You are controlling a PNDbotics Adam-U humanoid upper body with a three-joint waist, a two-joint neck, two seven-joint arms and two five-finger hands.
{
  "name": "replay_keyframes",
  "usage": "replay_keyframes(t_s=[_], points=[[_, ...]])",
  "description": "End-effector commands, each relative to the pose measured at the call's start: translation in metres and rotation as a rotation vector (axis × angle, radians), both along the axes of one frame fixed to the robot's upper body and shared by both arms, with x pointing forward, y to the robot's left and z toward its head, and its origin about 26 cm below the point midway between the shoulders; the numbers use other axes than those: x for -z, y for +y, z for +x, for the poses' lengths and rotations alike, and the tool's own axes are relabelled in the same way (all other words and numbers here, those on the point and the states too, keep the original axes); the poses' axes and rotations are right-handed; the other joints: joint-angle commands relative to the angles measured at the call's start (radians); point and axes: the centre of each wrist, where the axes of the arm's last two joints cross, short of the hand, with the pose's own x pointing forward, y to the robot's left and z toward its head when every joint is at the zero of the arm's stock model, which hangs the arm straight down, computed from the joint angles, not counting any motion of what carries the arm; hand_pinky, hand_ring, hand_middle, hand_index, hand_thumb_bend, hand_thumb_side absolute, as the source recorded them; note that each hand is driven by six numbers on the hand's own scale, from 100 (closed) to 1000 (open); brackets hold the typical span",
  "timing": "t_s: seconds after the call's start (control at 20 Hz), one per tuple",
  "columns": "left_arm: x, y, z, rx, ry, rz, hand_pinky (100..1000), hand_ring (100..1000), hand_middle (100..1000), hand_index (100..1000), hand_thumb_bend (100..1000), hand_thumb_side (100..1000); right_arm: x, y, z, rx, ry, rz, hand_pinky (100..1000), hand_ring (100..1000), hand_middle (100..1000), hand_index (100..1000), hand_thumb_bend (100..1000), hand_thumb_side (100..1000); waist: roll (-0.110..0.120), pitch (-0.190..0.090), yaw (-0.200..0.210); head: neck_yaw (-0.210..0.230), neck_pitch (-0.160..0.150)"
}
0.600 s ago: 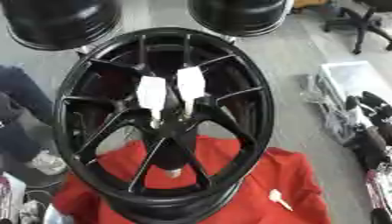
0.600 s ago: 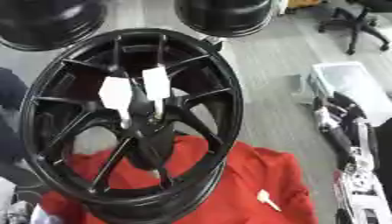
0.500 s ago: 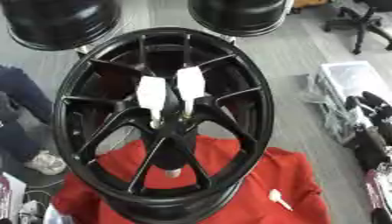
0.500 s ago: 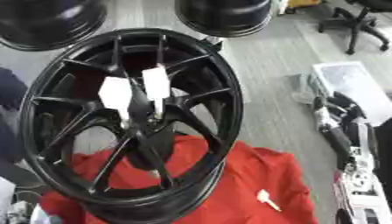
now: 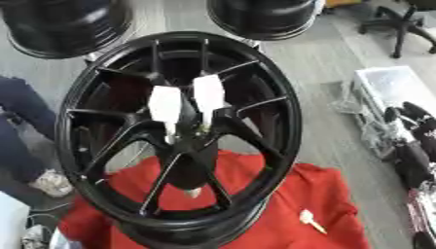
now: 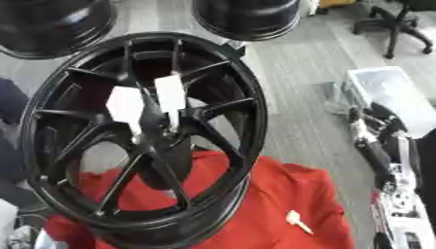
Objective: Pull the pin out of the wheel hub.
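The black wheel stands on edge, tilted, on a red cloth, its open face turned up toward the camera; the hub sits at the middle where the spokes meet. 2 white tabs stick out of the hub side by side, each narrowing to a thin stem that runs down into the centre; whether they are the pin itself or tags on it cannot be told. A small white piece with a short stem lies loose on the cloth, to the right of the rim's lower edge and apart from it.

The right hand shows as a black and silver shape at the right edge, over the grey floor, well apart from the wheel and touching nothing of it; whether its fingers are spread or curled cannot be told. A grey and dark shape in the lower left corner may be the left hand; its state cannot be told either; it lies below the rim, not on the hub.
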Motion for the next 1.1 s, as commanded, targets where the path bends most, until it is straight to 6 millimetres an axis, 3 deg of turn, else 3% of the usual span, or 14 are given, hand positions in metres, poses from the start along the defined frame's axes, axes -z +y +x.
replay_keyframes(t_s=[0.05,0.3,0.5,0.8,1.1], points=[[-0.054,0.002,-0.008,0.084,-0.087,0.234,722,818,733,739,439,661,-0.008,-0.007,0.001,0.002,-0.016,-0.028,804,791,761,830,362,436,0.004,-0.019,-0.004,-0.004,-0.008],[-0.105,-0.016,-0.013,0.258,-0.077,0.606,752,817,753,789,479,679,-0.009,-0.006,0.002,-0.012,-0.014,-0.038,804,791,761,830,363,436,0.012,-0.021,-0.017,-0.002,-0.015],[-0.124,-0.033,-0.012,0.381,0.002,0.871,777,820,773,840,514,688,-0.01,-0.006,0.003,-0.02,-0.013,-0.047,804,791,761,830,363,435,0.016,-0.023,-0.029,0.003,-0.02],[-0.132,-0.062,-0.008,0.53,0.13,1.13,809,839,810,876,576,661,-0.01,-0.007,0.003,-0.031,-0.006,-0.06,804,791,761,830,363,435,0.027,-0.03,-0.041,0.004,-0.027],[-0.117,-0.074,0.014,0.626,0.31,1.228,804,840,815,868,611,570,-0.008,-0.008,0.001,-0.032,0.002,-0.064,804,791,761,830,364,435,0.033,-0.036,-0.048,0.005,-0.029]])
